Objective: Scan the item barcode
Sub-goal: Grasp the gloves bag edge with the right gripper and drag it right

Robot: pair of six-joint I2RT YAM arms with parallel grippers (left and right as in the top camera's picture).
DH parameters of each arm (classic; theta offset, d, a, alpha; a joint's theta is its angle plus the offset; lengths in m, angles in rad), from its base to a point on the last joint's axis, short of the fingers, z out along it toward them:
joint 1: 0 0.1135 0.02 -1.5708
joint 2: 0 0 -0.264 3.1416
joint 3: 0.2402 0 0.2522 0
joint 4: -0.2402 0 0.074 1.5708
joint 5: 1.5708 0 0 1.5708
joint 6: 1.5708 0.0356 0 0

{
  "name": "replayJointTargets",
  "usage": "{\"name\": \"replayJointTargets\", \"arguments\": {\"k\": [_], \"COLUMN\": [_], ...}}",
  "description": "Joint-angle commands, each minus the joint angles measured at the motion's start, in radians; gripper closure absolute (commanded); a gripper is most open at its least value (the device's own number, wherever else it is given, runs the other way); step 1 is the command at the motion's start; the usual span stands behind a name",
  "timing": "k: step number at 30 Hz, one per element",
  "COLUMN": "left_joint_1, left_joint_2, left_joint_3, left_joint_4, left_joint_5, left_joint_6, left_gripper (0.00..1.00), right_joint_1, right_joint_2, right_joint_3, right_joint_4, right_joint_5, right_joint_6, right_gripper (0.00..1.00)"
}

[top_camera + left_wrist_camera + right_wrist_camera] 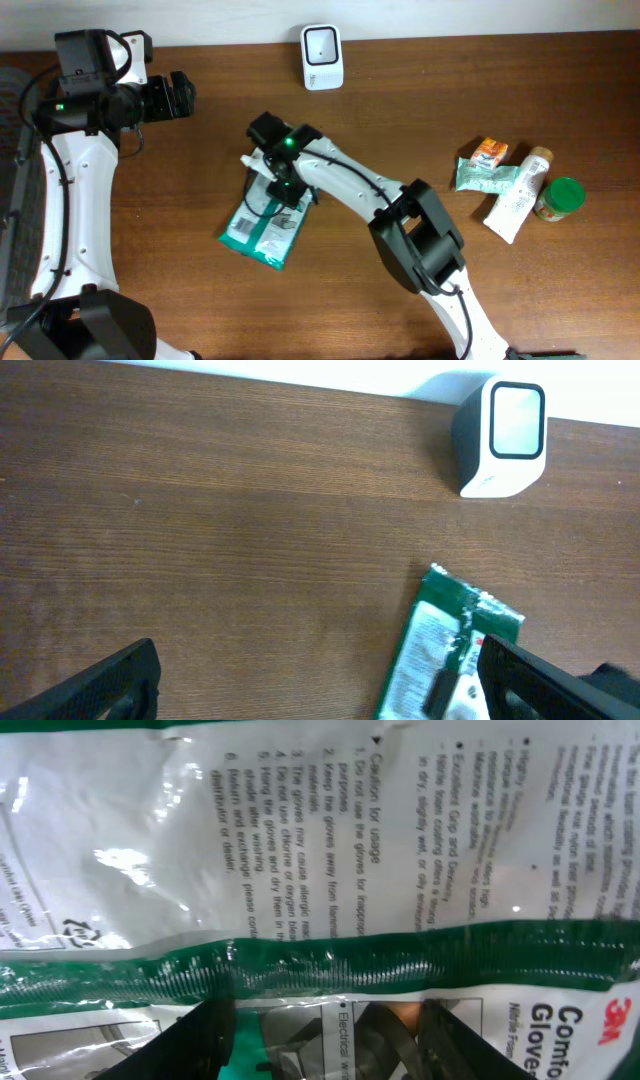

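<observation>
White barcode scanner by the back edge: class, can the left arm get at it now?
Probably yes: the open left gripper faces the white barcode scanner across bare wooden table, the green glove packet lying aside.

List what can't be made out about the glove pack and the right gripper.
Barcode digits: not readable on the glove pack; overhead the print is too small, and the right wrist view crops the pack at its edges.
The right gripper: whether it pinches the pack is unclear; overhead the wrist covers its fingertips.
Pack's top end: under the right gripper overhead.

Bright, even light; white glare streaks the glove packet (150, 850), print slightly blurred.
</observation>
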Motion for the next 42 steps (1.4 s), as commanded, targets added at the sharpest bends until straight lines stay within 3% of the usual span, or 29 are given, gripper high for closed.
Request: {"name": "replayJointTargets", "arguments": {"k": [1,5,10,14,18,34,42], "left_joint_1": [0.0,0.0,0.0,0.0,0.0,0.0,0.0], "left_joint_2": [-0.01,-0.01,-0.01,-0.01,-0.01,-0.01,-0.01], "left_joint_3": [0.015,0.015,0.015,0.015,0.015,0.015,0.015], "left_joint_4": [0.002,0.002,0.002,0.002,0.002,0.002,0.002], "left_joint_5": [0.01,0.01,0.01,0.01,0.01,0.01,0.01], "left_joint_6": [0.004,0.004,0.004,0.004,0.004,0.004,0.004], "left_gripper": [0.01,0.01,0.01,0.01,0.01,0.01,0.01], "right_joint_1": [-0.053,-0.053,-0.045,-0.032,-0.015,0.076,0.052], "right_joint_2": [-0.042,-0.101,-0.087,-0.051,-0.008,0.057,0.056], "right_joint_3": [-0.025,0.029,0.043,0.038,0.038,0.038,0.038], "right_joint_4": [-0.029,-0.018,0.137,0.235,0.254,0.245,0.058], "right_joint_5": [0.062,-0.134,-0.342,-0.299,-0.248,-0.256,-0.303], "right_joint_6": [-0.032,0.035,0.38,0.668,0.846,0.923,0.865], "right_gripper": [0.41,0.39,0.4,0.67,0.81,0.83,0.75]}}
